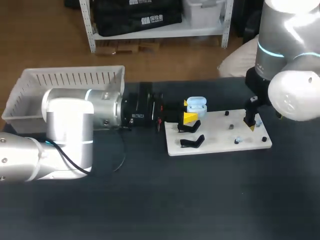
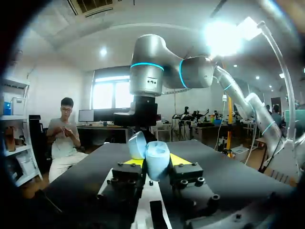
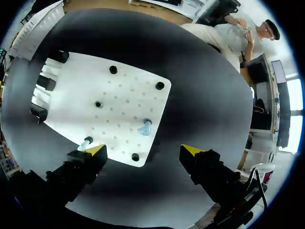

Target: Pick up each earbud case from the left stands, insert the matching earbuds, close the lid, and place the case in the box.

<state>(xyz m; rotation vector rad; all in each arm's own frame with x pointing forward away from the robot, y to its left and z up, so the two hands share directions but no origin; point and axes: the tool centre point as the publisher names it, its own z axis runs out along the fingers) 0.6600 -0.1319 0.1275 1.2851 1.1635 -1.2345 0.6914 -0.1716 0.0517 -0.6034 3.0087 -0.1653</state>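
Pale blue earbud case (image 1: pixel 196 105), lid hinged open, sits gripped between the yellow tips of the left gripper (image 1: pixel 189 111) at the white board's far left corner. Beside it are two black stands (image 1: pixel 192 141). Two pale blue earbuds lie on the board's right half, one (image 3: pixel 144 128) on a peg, the other (image 3: pixel 86 142) at the edge. White slatted box (image 1: pixel 65 80) stands well apart, far left.
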